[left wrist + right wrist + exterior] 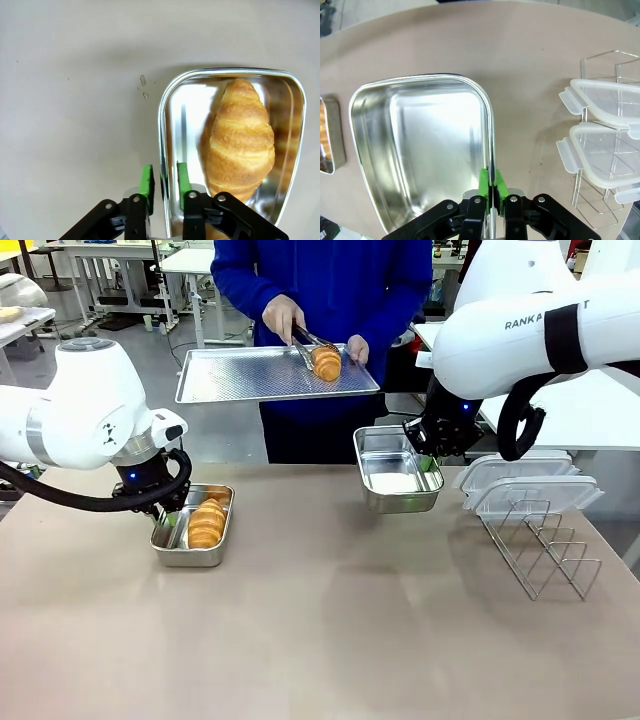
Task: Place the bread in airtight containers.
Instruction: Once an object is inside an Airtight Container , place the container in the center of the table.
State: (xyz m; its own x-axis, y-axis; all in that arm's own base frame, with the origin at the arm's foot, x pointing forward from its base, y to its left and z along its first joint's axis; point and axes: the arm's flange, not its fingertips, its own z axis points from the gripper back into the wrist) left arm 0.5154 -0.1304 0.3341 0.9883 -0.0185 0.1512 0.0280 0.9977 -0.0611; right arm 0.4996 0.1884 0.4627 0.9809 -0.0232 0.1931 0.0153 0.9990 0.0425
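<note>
Tan table; we count two boxes, two croissants; right gripper pinches the empty box beside the rack; left gripper, spread, straddles the rim of the full box, farther left, where the first croissant lies; second croissant lies on a tray beyond.

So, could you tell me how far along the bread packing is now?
Done: one croissant lies in the left container, whose rim the open left gripper straddles. In hand: the right gripper is shut on the rim of the empty container, while the person grips the second croissant with tongs over the tray. Left: that croissant goes in, and both lids, on the wire rack, go on.
</note>
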